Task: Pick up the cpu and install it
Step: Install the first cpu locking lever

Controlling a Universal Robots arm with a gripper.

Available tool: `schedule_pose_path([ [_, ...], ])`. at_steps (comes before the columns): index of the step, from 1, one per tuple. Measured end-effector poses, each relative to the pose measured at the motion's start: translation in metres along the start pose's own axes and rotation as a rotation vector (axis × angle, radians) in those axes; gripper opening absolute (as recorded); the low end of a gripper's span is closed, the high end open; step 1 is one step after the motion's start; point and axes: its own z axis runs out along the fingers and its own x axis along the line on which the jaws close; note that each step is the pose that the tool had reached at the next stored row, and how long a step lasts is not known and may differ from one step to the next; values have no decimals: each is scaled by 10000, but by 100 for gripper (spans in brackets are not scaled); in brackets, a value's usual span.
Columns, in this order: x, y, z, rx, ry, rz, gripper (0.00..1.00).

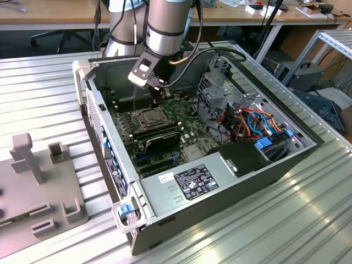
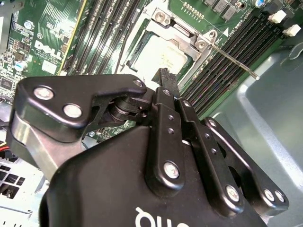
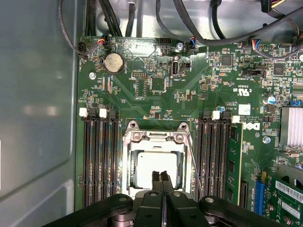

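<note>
While the grey arm (image 1: 165, 22) leans in from the top middle of the exterior view, the open computer case (image 1: 220, 187) takes up most of the ribbed metal counter (image 1: 44, 88), with a grey fixture block (image 1: 38, 181) at lower left. Inside the case lies the green motherboard (image 3: 156, 90), and in the first wrist view its socket with the hinged metal frame (image 3: 156, 138) sits at lower middle, banks of black memory slots (image 3: 100, 161) on either side. The cpu (image 3: 142, 165) shows as a pale silvery square lying inside that frame, so it appears already set in the socket. The tool (image 3: 160, 176) hangs right over the chip with its two black fingertips (image 3: 155, 178) pressed together and nothing between them. Whether the tips touch the chip's face I cannot tell. The thin retention lever (image 2: 234, 61) stands free, running toward the upper right of the second wrist view, so the frame looks not yet locked. To my eye, seating well here means keeping the closed tips centred on the chip and square to it, with light, even pressure only, never sliding sideways across the socket.
</note>
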Motion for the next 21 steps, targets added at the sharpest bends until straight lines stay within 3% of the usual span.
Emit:
schedule_pose_path([
  [3, 0, 0, 0, -1, 1, -83, 11],
  [6, 0, 0, 0, -1, 10, -476, 11],
  [21, 0, 0, 4, -2, 68, -3305, 11],
])
